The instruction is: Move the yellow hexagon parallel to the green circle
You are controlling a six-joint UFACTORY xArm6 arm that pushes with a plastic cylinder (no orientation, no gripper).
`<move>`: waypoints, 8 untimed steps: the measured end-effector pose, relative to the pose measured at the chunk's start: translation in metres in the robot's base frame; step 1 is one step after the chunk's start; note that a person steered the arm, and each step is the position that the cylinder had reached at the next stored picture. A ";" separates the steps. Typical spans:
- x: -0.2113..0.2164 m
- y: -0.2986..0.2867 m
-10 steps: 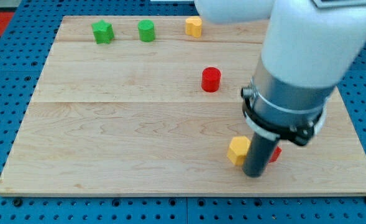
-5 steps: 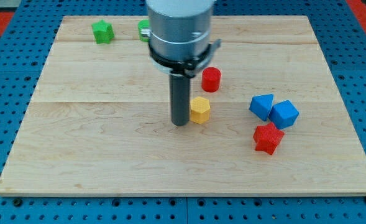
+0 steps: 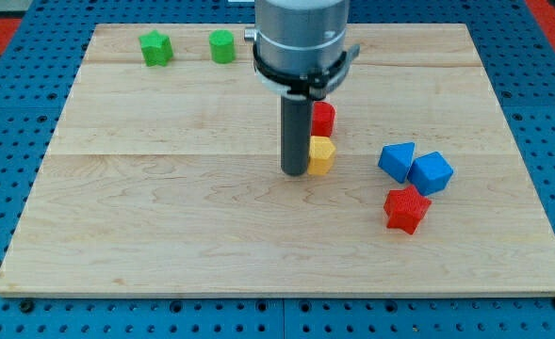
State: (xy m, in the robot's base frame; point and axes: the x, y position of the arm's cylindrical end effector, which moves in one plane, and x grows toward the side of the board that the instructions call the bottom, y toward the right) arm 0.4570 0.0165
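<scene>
The yellow hexagon (image 3: 322,155) lies near the board's middle, just below the red cylinder (image 3: 324,119) and close to it. My tip (image 3: 295,170) rests on the board against the hexagon's left side. The green circle (image 3: 222,46) sits at the view's top, left of centre, far from the hexagon. The arm's grey body hides the board area above the red cylinder.
A green star-like block (image 3: 155,48) lies at the top left. A blue triangular block (image 3: 397,160), a blue cube (image 3: 432,172) and a red star (image 3: 407,209) cluster at the right. The wooden board (image 3: 164,217) sits on a blue pegboard.
My tip and the yellow hexagon have shifted to the right and slightly up; the hexagon now sits directly below the red cylinder. The green circle is uncovered again.
</scene>
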 end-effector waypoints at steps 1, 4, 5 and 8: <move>-0.001 0.021; -0.005 0.094; -0.035 0.110; -0.109 0.119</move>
State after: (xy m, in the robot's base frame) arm 0.3478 0.1351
